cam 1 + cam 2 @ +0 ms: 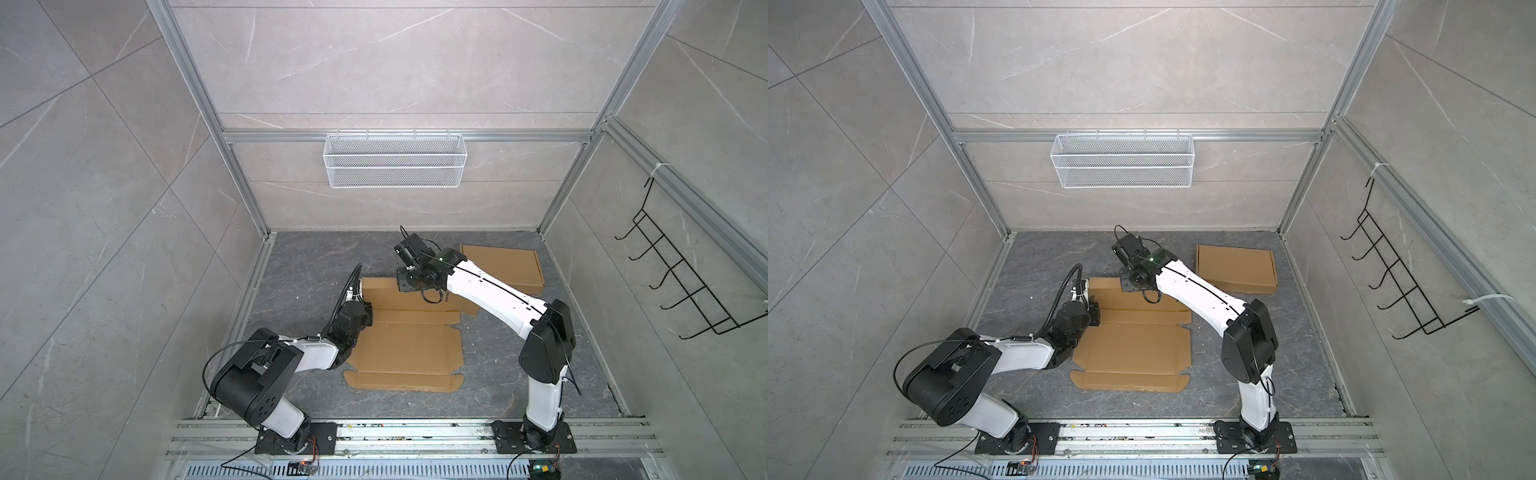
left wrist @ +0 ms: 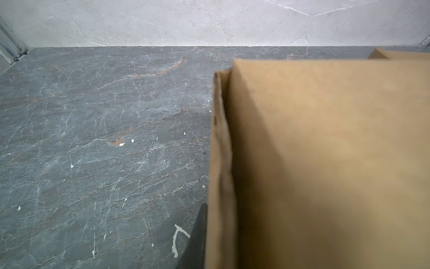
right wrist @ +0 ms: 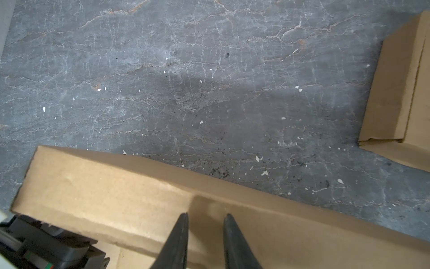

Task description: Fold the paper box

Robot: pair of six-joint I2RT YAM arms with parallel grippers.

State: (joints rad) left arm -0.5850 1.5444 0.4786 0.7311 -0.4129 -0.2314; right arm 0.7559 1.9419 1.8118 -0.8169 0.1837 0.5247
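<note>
The left end effector [image 2: 204,210] clamps a side flap [image 2: 221,139] of the unfolded brown cardboard box [image 1: 409,353]; the right end effector [image 3: 207,215], slightly parted, hovers over its far flap [image 3: 104,186].

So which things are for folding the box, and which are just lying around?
For the job: flat paper box, left gripper pinching its side flap, right gripper over its far flap.
Just lying about: folded box, wire basket, hook rack.

Cell stock, counted
1 white wire-mesh basket [image 1: 395,166]; below it, 2 brown cardboard boxes: flat unfolded box [image 1: 407,353], closed box [image 1: 511,264]; right of it, 1 black wire hook rack [image 1: 685,286]; 2 white-and-black robot arms [image 1: 311,353] [image 1: 490,295].
</note>
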